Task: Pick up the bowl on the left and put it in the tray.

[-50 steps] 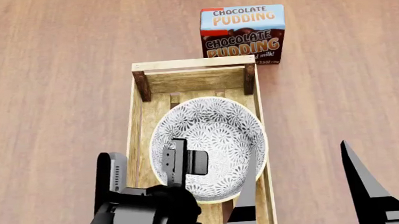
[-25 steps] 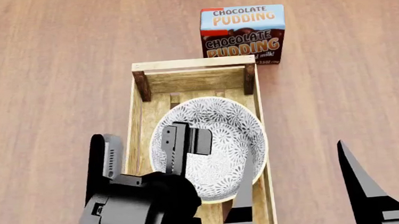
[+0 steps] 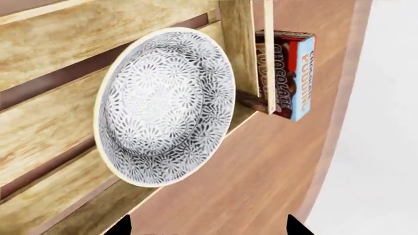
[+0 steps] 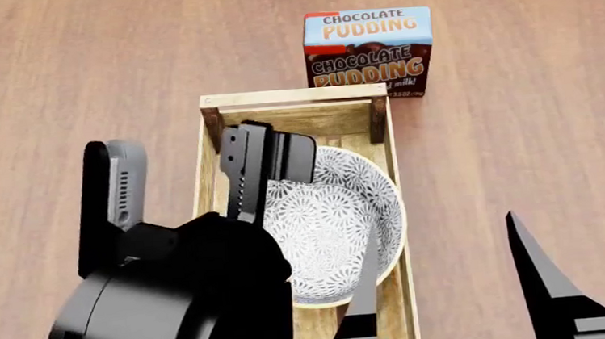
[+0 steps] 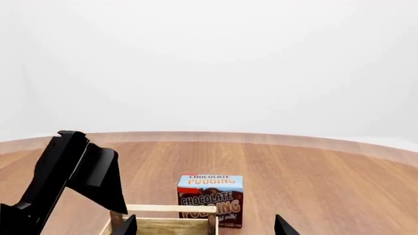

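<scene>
Bright, even light all round, and every view is sharp, with no blur or grain. The bench [image 4: 79,74] shows only soft shading and no glare. The tray [image 4: 294,97] holds mild shadow under its far rail. The left arm [image 4: 173,309] renders near-black, detail lost. Behind the bench the right wrist view is blank, washed-out white.

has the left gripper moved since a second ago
Yes. In the head view the left gripper, open and empty, has risen away from the bowl toward the tray's far end rail; the bowl stays put in the tray.
</scene>
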{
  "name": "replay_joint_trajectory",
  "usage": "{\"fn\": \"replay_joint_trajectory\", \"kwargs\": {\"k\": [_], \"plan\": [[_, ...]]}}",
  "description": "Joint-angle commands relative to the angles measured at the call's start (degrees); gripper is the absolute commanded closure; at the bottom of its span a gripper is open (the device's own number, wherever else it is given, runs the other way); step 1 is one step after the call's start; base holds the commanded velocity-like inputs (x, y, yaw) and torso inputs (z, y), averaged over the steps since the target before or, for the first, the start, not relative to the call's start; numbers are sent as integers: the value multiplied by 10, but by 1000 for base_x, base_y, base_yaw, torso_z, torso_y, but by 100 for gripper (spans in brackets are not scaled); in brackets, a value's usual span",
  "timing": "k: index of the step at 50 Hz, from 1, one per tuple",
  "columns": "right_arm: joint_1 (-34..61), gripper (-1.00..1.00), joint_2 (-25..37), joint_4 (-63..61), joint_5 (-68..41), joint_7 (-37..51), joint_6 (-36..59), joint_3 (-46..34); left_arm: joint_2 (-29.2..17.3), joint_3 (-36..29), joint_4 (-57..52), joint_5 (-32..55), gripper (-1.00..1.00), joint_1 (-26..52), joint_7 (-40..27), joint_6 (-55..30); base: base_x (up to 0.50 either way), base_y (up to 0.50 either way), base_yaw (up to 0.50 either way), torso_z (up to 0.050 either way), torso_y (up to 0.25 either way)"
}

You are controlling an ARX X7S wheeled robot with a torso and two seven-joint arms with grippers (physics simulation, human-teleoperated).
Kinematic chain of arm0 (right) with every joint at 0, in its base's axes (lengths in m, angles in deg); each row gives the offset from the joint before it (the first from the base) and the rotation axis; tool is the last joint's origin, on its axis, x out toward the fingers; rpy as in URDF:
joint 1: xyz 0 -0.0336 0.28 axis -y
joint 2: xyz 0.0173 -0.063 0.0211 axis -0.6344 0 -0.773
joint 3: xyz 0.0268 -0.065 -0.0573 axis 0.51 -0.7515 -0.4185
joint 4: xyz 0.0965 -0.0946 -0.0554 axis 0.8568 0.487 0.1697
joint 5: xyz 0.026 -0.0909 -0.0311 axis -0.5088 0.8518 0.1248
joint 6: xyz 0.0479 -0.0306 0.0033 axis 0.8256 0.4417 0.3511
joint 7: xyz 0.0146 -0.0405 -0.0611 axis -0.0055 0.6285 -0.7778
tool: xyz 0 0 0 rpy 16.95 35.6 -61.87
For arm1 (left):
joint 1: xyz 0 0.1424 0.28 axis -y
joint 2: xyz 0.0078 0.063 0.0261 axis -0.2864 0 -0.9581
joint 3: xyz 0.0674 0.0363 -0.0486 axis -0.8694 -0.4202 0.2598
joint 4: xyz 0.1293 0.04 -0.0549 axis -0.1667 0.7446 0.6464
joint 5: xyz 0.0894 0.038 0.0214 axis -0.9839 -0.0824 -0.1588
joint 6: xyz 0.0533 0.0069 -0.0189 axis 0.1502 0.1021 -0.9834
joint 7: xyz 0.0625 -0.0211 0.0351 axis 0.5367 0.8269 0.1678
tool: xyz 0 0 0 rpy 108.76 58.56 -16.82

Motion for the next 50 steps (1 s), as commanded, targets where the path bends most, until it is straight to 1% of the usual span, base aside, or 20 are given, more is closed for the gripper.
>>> {"fn": "replay_joint_trajectory", "kwargs": {"k": [1,8,9,11,15,17,20,21,24,25,30,31,34,35,38,39,43,46,47,50], "plan": [[0,-100,-9,-1,6,-12,-2,12,9,-26,-32,-72,-100,40,-28,16,0,0,0,0,0],[0,-100,-9,2,7,-12,-4,9,-22,-45,-33,-79,-100,64,-17,-31,0,0,0,0,0],[0,-100,-9,1,6,-13,-5,9,-36,-63,-29,-99,-100,80,-34,-49,0,0,0,0,0],[0,-100,-9,1,6,-12,-4,9,-50,-77,-27,-118,-100,94,-36,-66,0,0,0,0,0],[1,-100,-9,4,6,-12,-6,8,-76,-92,-31,-112,-100,103,-12,-98,0,0,0,0,0],[1,-100,-10,7,8,-13,-7,4,-94,-110,-36,-120,-100,123,8,-129,0,0,0,0,0],[2,-100,-10,9,7,-14,-8,4,-105,-122,-40,-124,-100,138,21,-152,0,0,0,0,0],[3,-100,-10,7,7,-13,-6,4,-115,-132,-39,-153,-100,151,7,-162,0,0,0,0,0],[3,-100,-9,7,6,-13,-6,4,-127,-137,-46,-156,-100,157,19,-173,0,0,0,0,0],[3,-100,-9,6,5,-12,-5,4,-141,-146,-50,-174,-100,166,16,-184,0,0,0,0,0],[2,-100,-9,7,6,-12,-8,3,-167,-165,-54,-220,-100,180,8,-207,0,0,0,0,0],[2,-100,-8,7,6,-12,-8,3,-182,-174,-56,-238,-100,184,4,-216,0,0,0,0,0],[4,-100,-9,6,7,-11,-6,0,-200,-188,-59,-264,-100,193,2,-234,0,0,0,0,0],[4,-100,-10,8,9,-12,-7,-2,-213,-200,-58,-294,-100,205,-13,-254,0,0,0,0,0],[5,-100,-10,7,8,-11,-5,-3,-231,-215,-61,-316,-100,217,-14,-279,0,0,0,0,0],[4,-100,-9,8,8,-11,-7,-3,-242,-233,-63,-344,-100,236,-24,-311,0,0,0,0,0],[5,-100,-10,12,10,-12,-9,-6,-265,-261,-57,-386,-100,250,-31,-359,0,0,0,0,0],[5,-100,-11,16,12,-13,-11,-9,-278,-273,-53,-412,-100,248,-34,-378,0,0,0,0,0],[5,-100,-12,18,12,-14,-13,-10,-284,-281,-52,-435,-100,251,-45,-407,0,0,0,0,0],[4,-100,-12,23,12,-15,-17,-10,-300,-288,-49,-442,-100,238,-31,-422,0,0,0,0,0]]}}
